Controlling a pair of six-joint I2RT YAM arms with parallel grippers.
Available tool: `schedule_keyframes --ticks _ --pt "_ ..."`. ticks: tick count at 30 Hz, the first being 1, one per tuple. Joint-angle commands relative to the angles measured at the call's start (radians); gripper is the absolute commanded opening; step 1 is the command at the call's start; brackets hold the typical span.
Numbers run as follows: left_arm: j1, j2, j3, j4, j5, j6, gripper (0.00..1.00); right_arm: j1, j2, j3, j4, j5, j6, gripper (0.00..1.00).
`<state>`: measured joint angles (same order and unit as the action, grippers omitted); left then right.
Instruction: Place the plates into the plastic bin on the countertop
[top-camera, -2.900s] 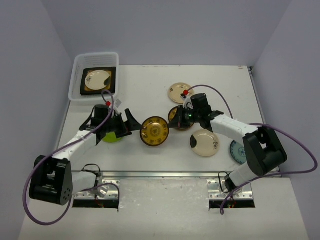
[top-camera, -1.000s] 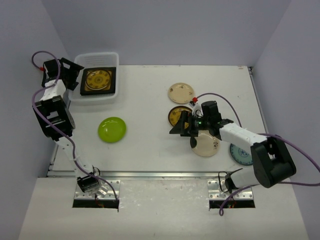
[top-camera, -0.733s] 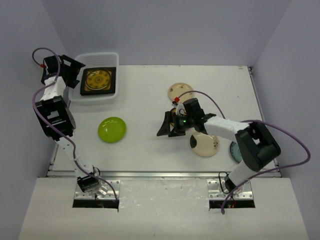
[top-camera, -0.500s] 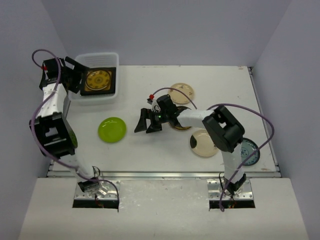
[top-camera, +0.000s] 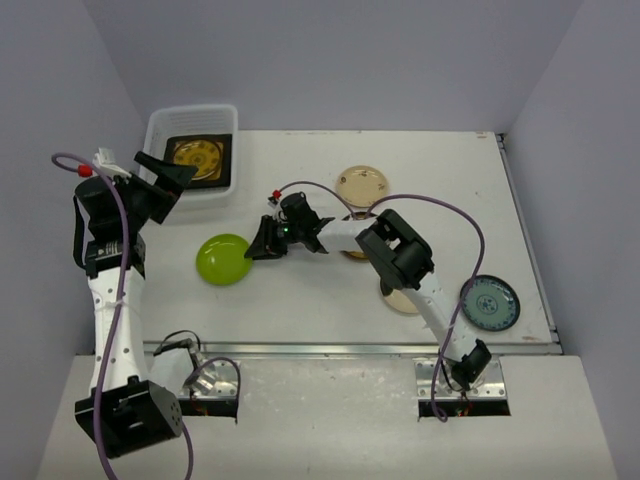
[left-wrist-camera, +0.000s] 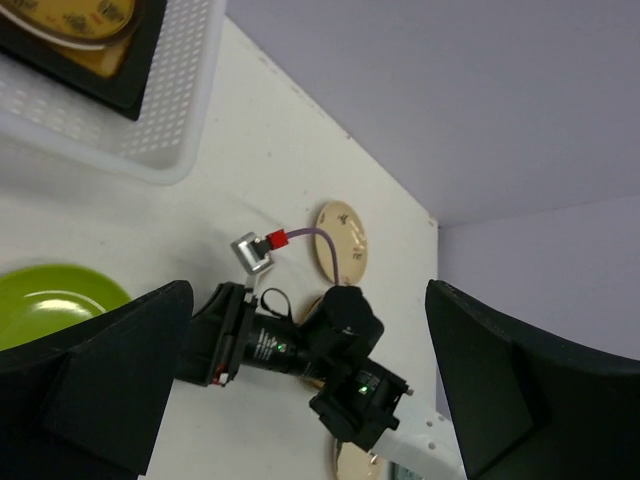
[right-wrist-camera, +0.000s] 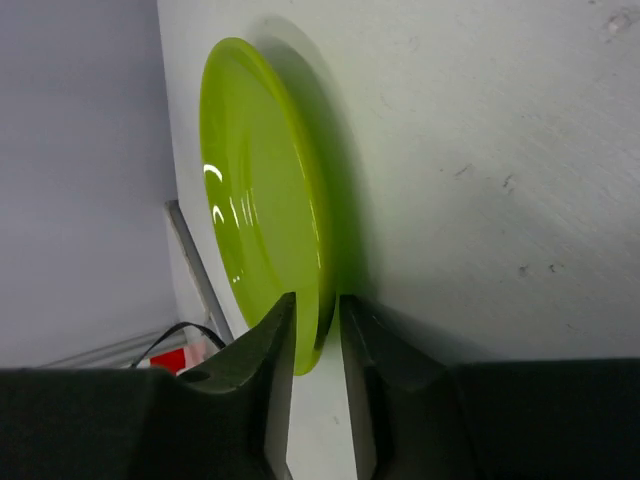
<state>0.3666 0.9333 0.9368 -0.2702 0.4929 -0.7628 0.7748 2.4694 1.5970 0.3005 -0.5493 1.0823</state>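
Note:
The lime-green plate (top-camera: 222, 259) lies on the countertop (top-camera: 300, 300) at the left. My right gripper (top-camera: 262, 243) reaches across to its right edge. In the right wrist view the plate's rim (right-wrist-camera: 300, 250) sits between the two nearly closed fingers of that gripper (right-wrist-camera: 318, 335). The plastic bin (top-camera: 192, 110) stands at the far left corner. It holds a dark square plate (top-camera: 225, 170) with a round brown-yellow patterned plate (top-camera: 196, 157) on top. My left gripper (top-camera: 178, 188) hovers open and empty just in front of the bin.
A cream plate (top-camera: 360, 185) lies at the far middle. A brown patterned plate (top-camera: 350, 250) and another cream plate (top-camera: 398, 298) lie partly under my right arm. A blue-patterned plate (top-camera: 489, 302) lies at the near right. The left wrist view shows the bin (left-wrist-camera: 130, 110) and the green plate (left-wrist-camera: 50, 300).
My right gripper has swept left across the table and closed on the green plate's rim. My left gripper has drawn back from over the bin, leaving the brown-yellow plate inside.

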Motion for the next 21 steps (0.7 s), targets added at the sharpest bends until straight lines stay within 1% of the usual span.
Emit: schedule_keyframes --ticks 1,3,6,8,9,10,11,13,15,17,18,20,21 --pt "-0.044 -0.050 -0.025 -0.080 -0.026 0.136 1.00 0.009 0.085 -0.015 -0.046 0.114 0.033 0.20" --pt "-0.049 -0.057 -0.064 -0.070 -0.033 0.154 1.00 0.009 0.084 -0.028 -0.027 0.097 0.051 0.00" --pt "-0.083 -0.022 -0.075 -0.085 -0.038 0.216 1.00 0.005 -0.063 -0.199 0.016 0.168 0.045 0.00" --pt "-0.120 -0.001 -0.068 -0.095 -0.045 0.248 1.00 -0.003 -0.172 -0.251 0.018 0.209 0.002 0.00" --pt "-0.142 0.014 -0.063 -0.100 -0.043 0.266 1.00 -0.016 -0.234 -0.323 0.006 0.229 -0.043 0.00" --pt "-0.183 0.041 -0.056 -0.109 -0.043 0.290 1.00 -0.034 -0.336 -0.381 -0.046 0.258 -0.088 0.00" --pt "-0.210 0.070 -0.054 -0.112 -0.026 0.310 1.00 -0.058 -0.425 -0.417 -0.071 0.264 -0.115 0.00" --pt "-0.237 0.106 -0.057 -0.115 0.013 0.332 1.00 -0.089 -0.521 -0.435 -0.142 0.252 -0.202 0.00" --pt "-0.277 0.145 -0.063 -0.106 0.050 0.351 1.00 -0.157 -0.614 -0.447 -0.231 0.172 -0.265 0.00" --pt "-0.315 0.174 -0.068 -0.094 0.086 0.358 1.00 -0.211 -0.659 -0.471 -0.232 0.059 -0.272 0.00" --pt "-0.324 0.193 -0.069 -0.089 0.103 0.359 1.00 -0.238 -0.675 -0.487 -0.219 -0.007 -0.268 0.00" --pt "-0.356 0.231 -0.070 -0.072 0.163 0.361 1.00 -0.312 -0.711 -0.535 -0.107 -0.228 -0.204 0.00" --pt "-0.356 0.232 -0.070 -0.070 0.166 0.361 1.00 -0.325 -0.712 -0.537 -0.097 -0.238 -0.197 0.00"
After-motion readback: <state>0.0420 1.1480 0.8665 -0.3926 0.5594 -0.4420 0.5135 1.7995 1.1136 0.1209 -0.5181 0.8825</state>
